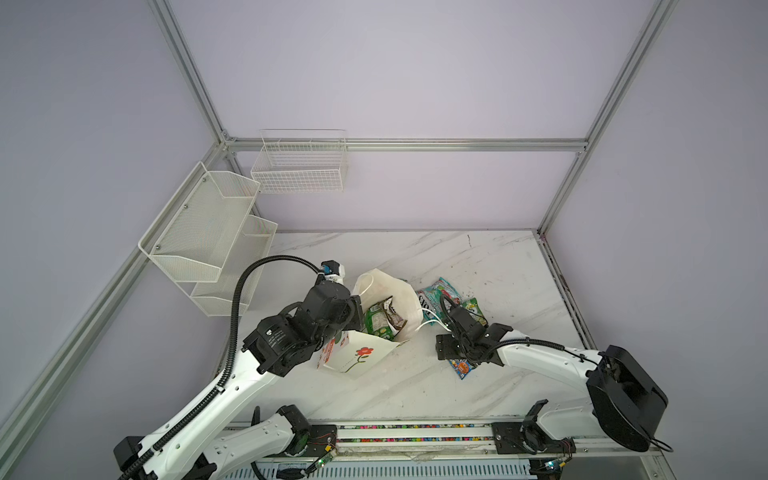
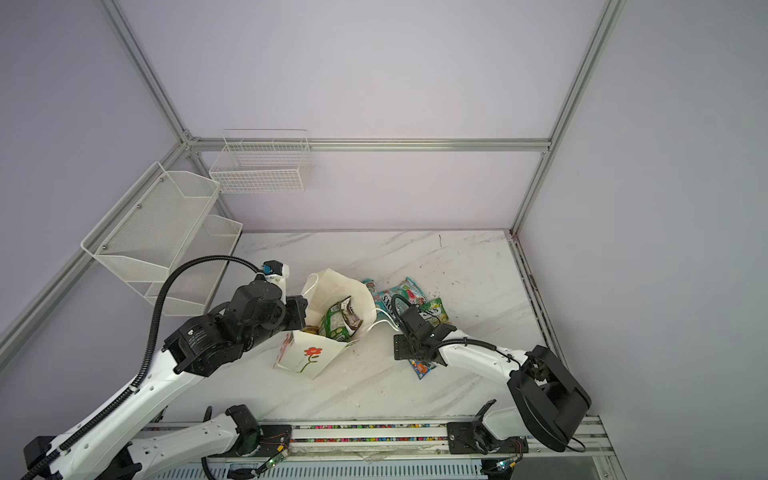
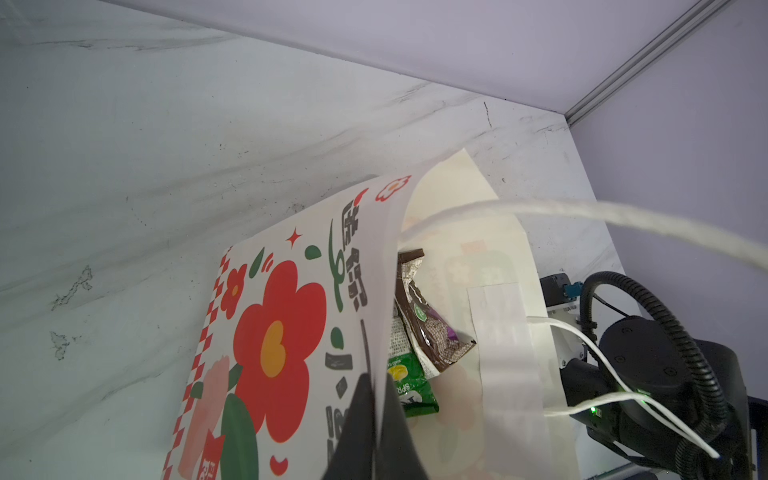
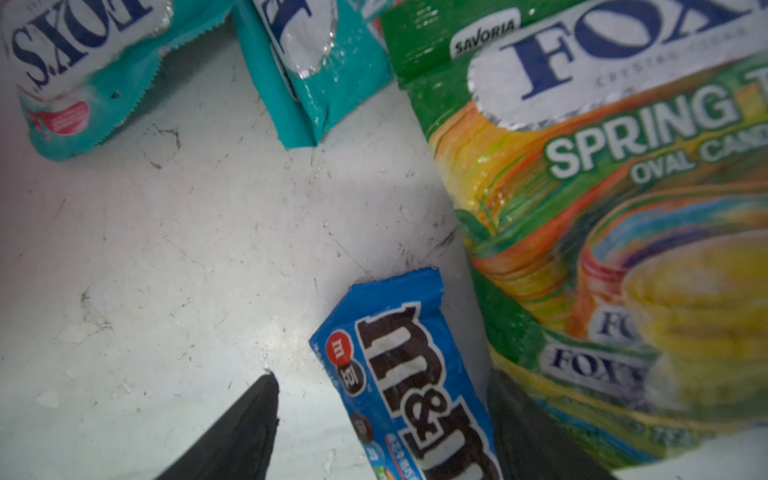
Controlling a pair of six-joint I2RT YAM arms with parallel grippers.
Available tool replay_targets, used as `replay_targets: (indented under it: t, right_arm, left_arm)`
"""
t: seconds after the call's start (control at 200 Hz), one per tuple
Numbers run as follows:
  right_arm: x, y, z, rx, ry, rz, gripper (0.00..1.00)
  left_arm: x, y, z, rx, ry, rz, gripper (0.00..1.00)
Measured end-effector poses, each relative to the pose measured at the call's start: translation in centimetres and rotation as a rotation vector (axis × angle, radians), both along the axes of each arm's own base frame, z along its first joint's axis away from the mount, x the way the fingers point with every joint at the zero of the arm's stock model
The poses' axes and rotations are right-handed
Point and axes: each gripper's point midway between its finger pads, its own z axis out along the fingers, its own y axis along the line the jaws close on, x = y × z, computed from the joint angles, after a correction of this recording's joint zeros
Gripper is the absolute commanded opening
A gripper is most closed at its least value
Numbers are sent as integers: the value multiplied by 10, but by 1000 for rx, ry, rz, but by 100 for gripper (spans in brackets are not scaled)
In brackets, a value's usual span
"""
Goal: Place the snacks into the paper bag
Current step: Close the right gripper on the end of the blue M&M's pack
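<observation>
L gripper pinches paper bag rim, R gripper spread astride M&M's packet, so closing could snag neighbouring green pouch too, or glossy film slips.

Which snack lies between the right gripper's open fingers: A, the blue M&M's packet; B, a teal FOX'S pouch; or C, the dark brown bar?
A: in the right wrist view the blue M&M's packet lies flat on the table between the two spread fingers of the right gripper.
</observation>
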Motion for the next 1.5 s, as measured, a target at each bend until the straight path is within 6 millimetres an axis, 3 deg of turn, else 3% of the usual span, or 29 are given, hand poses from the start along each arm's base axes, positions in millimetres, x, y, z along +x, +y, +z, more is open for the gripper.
replay_targets:
  t: [0.39,0.92,1.325,1.5]
  right_arm:
    - [-3,-3,-15,-34,36,0,80]
    - [0,-1,-17,-31,28,-6,72]
    - [2,1,-18,-26,24,-9,57]
    - [3,3,-18,-15,22,-9,40]
  left_arm:
    - [0,0,0,1,1,0,0]
    - [-3,3,4,-10,-11,1,0]
    - [-3,3,5,-11,-13,1,0]
    - [-4,3,5,-12,-13,1,0]
